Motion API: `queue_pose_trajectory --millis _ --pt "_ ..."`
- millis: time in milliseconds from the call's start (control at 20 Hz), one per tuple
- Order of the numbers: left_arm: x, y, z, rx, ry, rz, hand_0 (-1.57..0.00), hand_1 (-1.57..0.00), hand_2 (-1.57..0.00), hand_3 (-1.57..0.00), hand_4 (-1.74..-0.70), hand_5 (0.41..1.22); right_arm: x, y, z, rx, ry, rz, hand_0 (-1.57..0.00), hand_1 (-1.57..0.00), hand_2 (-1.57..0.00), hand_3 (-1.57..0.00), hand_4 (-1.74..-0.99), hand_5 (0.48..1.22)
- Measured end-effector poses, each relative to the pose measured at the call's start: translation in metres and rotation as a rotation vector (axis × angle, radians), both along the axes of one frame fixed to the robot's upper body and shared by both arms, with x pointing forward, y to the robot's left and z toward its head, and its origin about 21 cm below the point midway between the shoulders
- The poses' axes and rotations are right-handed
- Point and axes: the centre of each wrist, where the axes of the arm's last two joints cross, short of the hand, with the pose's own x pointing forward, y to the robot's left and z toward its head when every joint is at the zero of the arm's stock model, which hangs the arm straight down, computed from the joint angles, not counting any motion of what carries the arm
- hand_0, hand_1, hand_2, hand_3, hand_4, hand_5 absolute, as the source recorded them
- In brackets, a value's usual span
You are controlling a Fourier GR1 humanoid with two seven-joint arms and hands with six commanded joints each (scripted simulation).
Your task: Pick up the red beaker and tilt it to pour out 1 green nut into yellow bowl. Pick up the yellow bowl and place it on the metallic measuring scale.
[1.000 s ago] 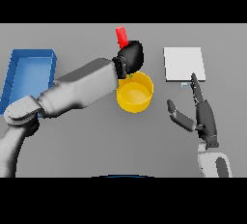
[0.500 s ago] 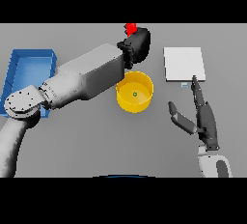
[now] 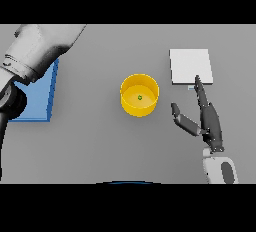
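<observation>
A: Beaker gone from view now? Half a second ago the left robot hand held the red beaker above the yellow bowl (image 3: 139, 95).

B: Yes, gone. Only the left arm (image 3: 37, 51) shows now, at the upper left over the blue tray (image 3: 40, 101). The left robot hand and the red beaker are both outside the picture, so I cannot say if it is holding the beaker or not.

A: And the nut?

B: One small green nut (image 3: 139, 97) lies inside the yellow bowl, near the middle of the bottom. I judge the pouring step is finished.

A: Where does the bowl stand?

B: On the grey counter (image 3: 100, 146), upright, in the middle. The metallic measuring scale (image 3: 190, 66) is well apart from it, to the upper right.

A: The right robot hand (image 3: 206, 121)?

B: It is between the bowl and the lower right corner, touching nothing. Its fingers are straight and the thumb is spread out, so it is wide. One fingertip points toward the scale.

A: So next?

B: Probably this hand takes the bowl and places it on the scale, keeping it level so the nut stays inside.
</observation>
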Motion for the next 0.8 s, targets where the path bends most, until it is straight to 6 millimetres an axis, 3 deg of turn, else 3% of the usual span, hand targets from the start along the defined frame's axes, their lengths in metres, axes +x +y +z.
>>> queue_pose_trajectory --millis 200,350,400,600,800 --pt "0.017 0.079 0.024 -0.58 0.059 0.206 -1.57 -1.57 -1.57 -1.39 -1.74 1.221 0.0 0.001 0.002 -0.043 -0.017 -0.012 0.0 0.0 0.0 0.0 -1.129 0.625" --pt "0.022 0.144 0.016 -0.899 0.058 0.328 -1.57 -1.57 -1.57 -1.48 -1.74 1.221 0.004 0.0 -0.001 0.04 -0.013 0.032 0.0 0.0 0.0 0.0 -1.083 0.625" --pt "0.023 0.168 0.003 -0.997 0.069 0.368 -1.57 -1.57 -1.57 -1.5 -1.74 1.221 0.006 -0.003 0.003 0.055 -0.024 0.039 0.0 0.0 0.0 0.0 -1.081 0.631" --pt "0.019 0.229 -0.051 -1.253 0.018 0.584 -1.57 -1.57 -1.57 -1.54 -1.74 1.221 0.004 -0.002 0.004 0.046 -0.019 0.064 0.0 0.0 0.0 0.0 -1.141 0.657" --pt "0.012 0.257 -0.086 -1.477 -0.022 0.77 -1.57 -1.57 -1.57 -1.52 -1.74 1.221 0.005 -0.006 -0.001 0.044 0.004 0.064 0.0 0.0 0.0 0.0 -1.168 0.68"
